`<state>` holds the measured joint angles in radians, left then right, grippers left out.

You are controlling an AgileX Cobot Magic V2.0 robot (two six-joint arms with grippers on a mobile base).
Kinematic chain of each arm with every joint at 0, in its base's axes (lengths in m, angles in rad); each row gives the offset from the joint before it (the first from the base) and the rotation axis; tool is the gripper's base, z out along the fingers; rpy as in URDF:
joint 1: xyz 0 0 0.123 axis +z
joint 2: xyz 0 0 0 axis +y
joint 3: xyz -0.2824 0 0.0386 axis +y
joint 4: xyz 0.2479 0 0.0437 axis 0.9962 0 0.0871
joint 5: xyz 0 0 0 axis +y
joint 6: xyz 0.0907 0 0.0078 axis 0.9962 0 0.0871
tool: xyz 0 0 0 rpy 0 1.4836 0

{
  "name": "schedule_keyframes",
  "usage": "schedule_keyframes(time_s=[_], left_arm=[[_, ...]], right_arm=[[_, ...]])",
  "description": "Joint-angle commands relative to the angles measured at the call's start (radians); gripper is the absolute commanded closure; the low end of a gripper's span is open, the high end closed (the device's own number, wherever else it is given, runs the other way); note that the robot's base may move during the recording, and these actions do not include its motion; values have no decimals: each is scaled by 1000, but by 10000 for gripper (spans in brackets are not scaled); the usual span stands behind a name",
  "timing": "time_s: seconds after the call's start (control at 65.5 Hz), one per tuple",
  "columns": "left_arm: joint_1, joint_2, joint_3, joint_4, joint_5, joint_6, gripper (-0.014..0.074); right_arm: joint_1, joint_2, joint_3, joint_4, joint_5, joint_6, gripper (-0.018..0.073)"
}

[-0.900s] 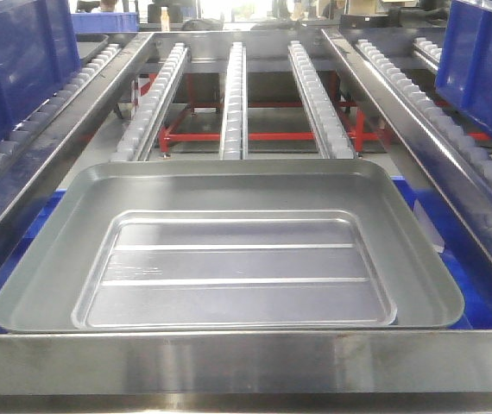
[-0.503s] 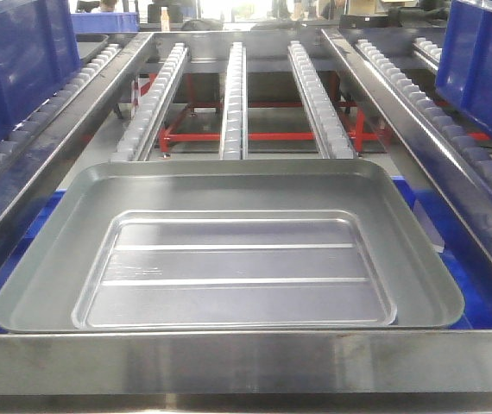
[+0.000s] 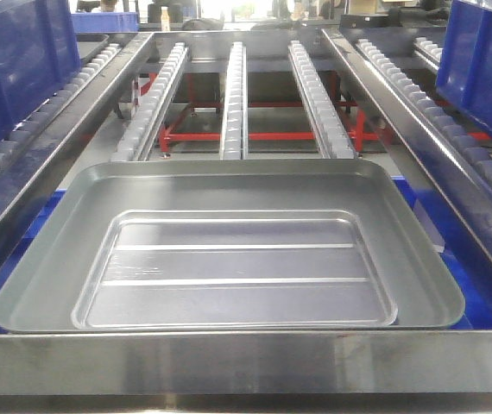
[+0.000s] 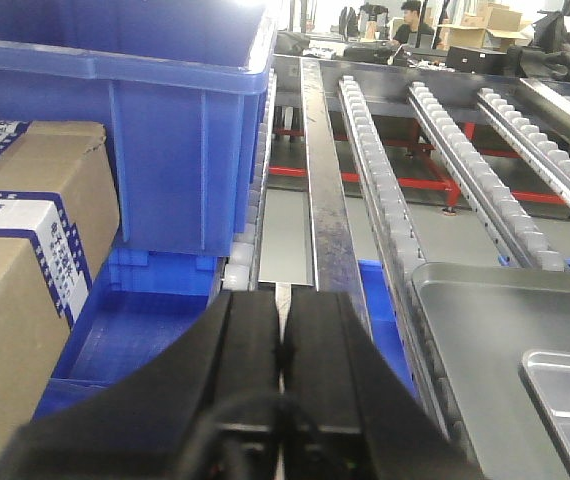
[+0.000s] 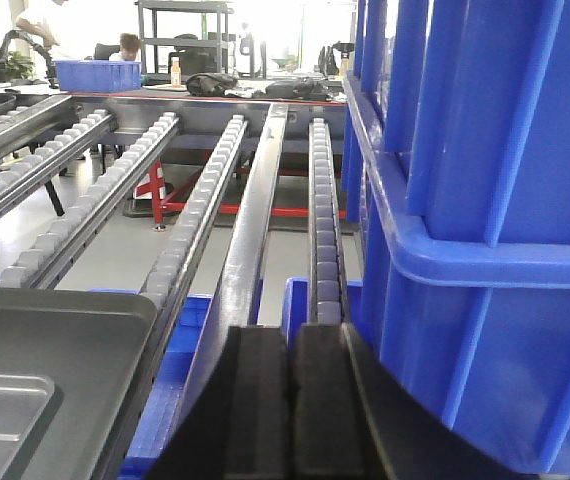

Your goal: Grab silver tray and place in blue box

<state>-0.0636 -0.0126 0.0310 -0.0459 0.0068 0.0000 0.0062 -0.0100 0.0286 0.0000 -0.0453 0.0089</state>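
- Plainly, the large shallow matte-silver metal tray (image 3: 229, 259) with two raised ridges in its recessed centre lies flat and level. It sits just behind the brushed steel front bar (image 3: 246, 362) and ahead of the grey roller rails (image 3: 233, 95).
- Blue plastic of a low blue box (image 3: 486, 297) shows past the tray's left and right edges, so the tray lies over that box. I cannot tell whether it is seated inside or resting on the rim.
- The left gripper (image 4: 281, 320) has its black fingers pressed together on nothing and is apart from the tray's left corner (image 4: 495, 330), near a tall blue plastic crate (image 4: 165, 130) and a brown cardboard carton (image 4: 15, 260).
- The right gripper (image 5: 292, 345) is likewise closed and empty, beside another tall blue crate (image 5: 485, 200).
- Judgement: with neither gripper touching the tray and the box under it, placement looks done or nearly so. Seating remains to be checked.
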Motion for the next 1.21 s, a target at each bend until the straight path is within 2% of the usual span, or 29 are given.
schedule_keyframes(time_s=[0.0,0.153,0.229,0.32,0.412,0.473,0.534,0.717,0.854,1.037,1.099,1.19], left_arm=[[-5,-11,-9,2,-104,-7,604],[-5,28,-123,2,-37,-7,604],[-5,88,-187,2,23,-7,604],[-5,223,-300,-4,141,-7,604],[-5,379,-435,-48,313,-7,604],[-5,490,-525,-53,444,-7,604],[-5,596,-594,-53,524,-7,604],[-5,816,-656,-89,530,-7,604],[-5,937,-656,-141,455,-7,604],[-6,1060,-677,-313,425,0,604],[-6,1084,-688,-395,425,0,604],[-6,1102,-690,-421,425,0,604]], right_arm=[[-5,-20,-34,-16,-59,-9,510],[-6,40,-185,-10,204,-9,510],[-6,130,-267,39,291,-9,510],[-6,291,-364,138,355,-9,510],[-6,453,-458,227,416,-9,510],[-6,576,-519,249,484,-9,510],[-6,697,-573,250,569,-9,510],[-6,972,-649,251,705,-9,510],[-6,1110,-651,276,740,-9,510],[-6,1201,-677,295,690,-9,510],[-6,1205,-695,295,679,-17,510],[-6,1206,-722,297,671,-16,510]])
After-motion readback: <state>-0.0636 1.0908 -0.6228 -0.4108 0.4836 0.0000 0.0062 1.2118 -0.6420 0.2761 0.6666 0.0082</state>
